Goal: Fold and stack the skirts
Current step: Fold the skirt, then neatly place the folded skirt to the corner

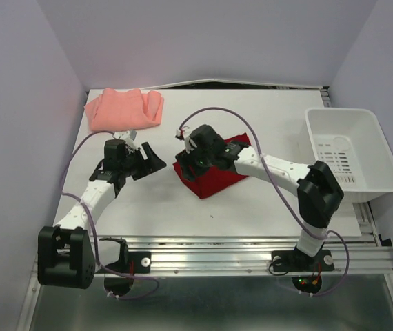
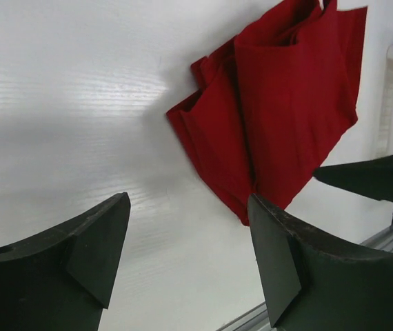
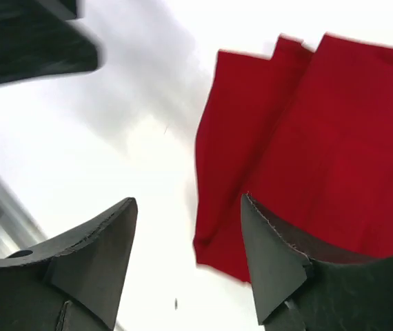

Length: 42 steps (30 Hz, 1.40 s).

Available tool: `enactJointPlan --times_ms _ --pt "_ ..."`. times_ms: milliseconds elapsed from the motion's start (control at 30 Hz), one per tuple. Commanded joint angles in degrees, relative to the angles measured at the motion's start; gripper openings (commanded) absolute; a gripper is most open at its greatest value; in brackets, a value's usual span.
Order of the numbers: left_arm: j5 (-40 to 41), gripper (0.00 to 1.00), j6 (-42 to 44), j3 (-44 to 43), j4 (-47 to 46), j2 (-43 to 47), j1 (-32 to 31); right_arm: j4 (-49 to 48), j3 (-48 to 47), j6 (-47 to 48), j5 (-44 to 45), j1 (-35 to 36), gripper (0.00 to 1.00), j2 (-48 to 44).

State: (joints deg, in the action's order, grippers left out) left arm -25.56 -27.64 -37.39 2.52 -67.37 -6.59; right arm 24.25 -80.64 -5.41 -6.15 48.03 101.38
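The deep red skirt (image 1: 214,176) lies folded into a compact shape at the table's centre. It shows in the left wrist view (image 2: 286,117) and in the right wrist view (image 3: 307,138). The salmon-pink skirt (image 1: 124,109) lies bunched at the far left corner. My left gripper (image 1: 148,162) is open and empty over bare table, left of the red skirt (image 2: 188,207). My right gripper (image 1: 185,140) is open and empty above the red skirt's left edge (image 3: 189,203); its wrist covers part of the cloth.
A white plastic bin (image 1: 351,155) stands at the right edge of the white table (image 1: 148,214). The two grippers face each other closely; the left one shows in the right wrist view (image 3: 31,41). A metal rail (image 1: 252,258) runs along the near edge.
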Motion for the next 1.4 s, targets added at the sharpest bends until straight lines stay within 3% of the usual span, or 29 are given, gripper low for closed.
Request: enactJointPlan --times_ms 0,233,467,733,833,967,1367 --pt "4.6 0.81 -4.1 0.1 -2.7 5.0 0.8 2.5 -7.2 -3.9 15.8 -0.9 0.71 7.1" --pt "4.6 0.81 -6.7 4.3 -1.8 6.5 3.7 6.4 -15.2 -5.8 20.8 2.7 0.91 16.0" --pt "6.0 0.80 -8.2 5.1 -1.0 6.8 4.6 6.8 -17.5 -6.5 21.2 3.3 0.90 20.0" --pt "5.4 0.80 -7.7 4.9 -1.2 6.6 5.0 9.9 -22.2 -6.8 20.7 3.8 0.92 16.8" --pt "5.5 0.80 -7.4 5.1 -1.2 6.9 5.0 10.6 -22.8 -7.2 19.9 4.5 0.99 16.7" --pt "5.8 0.80 -7.3 5.1 -1.1 7.1 5.0 10.6 -23.2 -7.7 19.1 5.1 1.00 17.4" --pt "5.8 0.80 -8.4 4.6 -0.2 4.6 5.6 11.8 -27.4 -8.6 22.1 5.1 1.00 30.3"
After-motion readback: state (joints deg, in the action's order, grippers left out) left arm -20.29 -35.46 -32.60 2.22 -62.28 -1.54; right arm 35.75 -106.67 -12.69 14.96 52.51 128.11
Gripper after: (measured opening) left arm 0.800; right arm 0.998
